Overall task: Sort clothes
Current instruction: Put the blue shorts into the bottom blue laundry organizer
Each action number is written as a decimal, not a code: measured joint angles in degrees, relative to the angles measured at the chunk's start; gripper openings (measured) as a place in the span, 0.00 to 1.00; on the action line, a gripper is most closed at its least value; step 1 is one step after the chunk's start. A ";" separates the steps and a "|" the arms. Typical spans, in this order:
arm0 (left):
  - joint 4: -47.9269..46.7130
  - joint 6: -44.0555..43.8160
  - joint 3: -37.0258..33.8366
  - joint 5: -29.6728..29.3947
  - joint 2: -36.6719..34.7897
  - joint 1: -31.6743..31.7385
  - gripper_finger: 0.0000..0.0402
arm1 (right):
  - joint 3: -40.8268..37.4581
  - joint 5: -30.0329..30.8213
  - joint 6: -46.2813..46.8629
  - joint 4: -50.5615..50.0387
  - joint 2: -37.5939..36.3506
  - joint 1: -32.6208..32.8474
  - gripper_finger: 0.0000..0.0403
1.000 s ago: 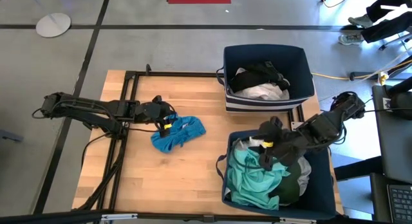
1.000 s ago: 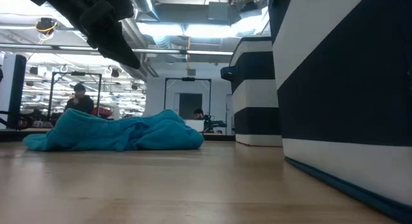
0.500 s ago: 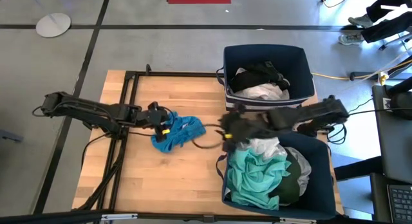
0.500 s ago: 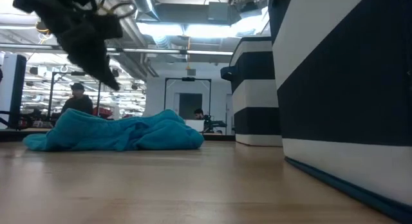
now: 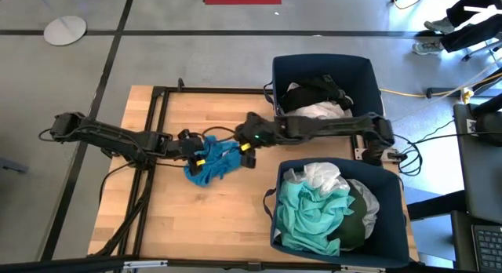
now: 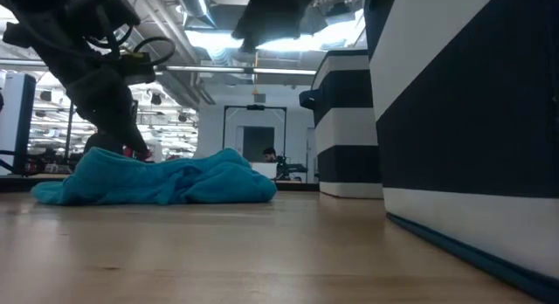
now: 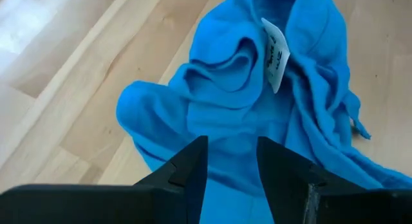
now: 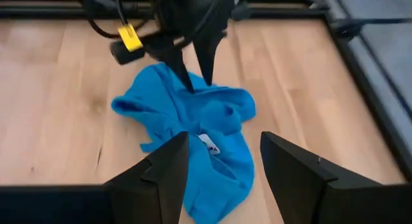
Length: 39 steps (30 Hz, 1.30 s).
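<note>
A bright blue garment [image 5: 218,163] lies crumpled on the wooden table, left of the two bins; it also shows in the low view [image 6: 166,182]. Its white tag [image 7: 275,53] faces up. My left gripper [image 5: 201,154] is open and points down at the garment's left part [image 7: 232,163]; the right wrist view shows its fingertips at the cloth [image 8: 198,84]. My right gripper [image 5: 245,154] is open and empty, well above the garment's right part [image 8: 223,166]. White and black clothes [image 5: 318,100] lie in the far bin. Teal, white and dark green clothes [image 5: 318,214] lie in the near bin. My left gripper comes at the blue garment's left part [image 8: 183,98] slanting down from the table's left, fingers apart. The fingertips [image 8: 190,87] reach the cloth's top. I cannot tell whether they touch it.
Two navy, white-striped fabric bins stand at the table's right: the far bin [image 5: 369,73] and the near bin [image 5: 392,234]. A black frame [image 5: 157,116] runs along the table's left and far sides. Bare wood [image 5: 212,218] lies near the front edge.
My right gripper has left the near bin and swung toward the table's left, ending above the blue garment's right part. My left gripper has gone down onto the garment's left part. The garment has kept its shape and place.
</note>
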 joint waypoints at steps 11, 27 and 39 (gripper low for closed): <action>0.58 -5.15 -4.53 0.01 0.00 0.02 0.31 | 0.00 -9.79 -6.92 5.50 13.00 -2.96 0.49; 18.51 -10.60 -14.82 0.21 0.04 0.02 0.31 | 0.17 -7.49 -8.76 15.97 26.50 -2.98 0.49; 22.93 -9.77 -16.56 0.41 0.04 0.02 0.31 | 0.42 -7.74 -8.63 15.82 30.01 -2.97 0.35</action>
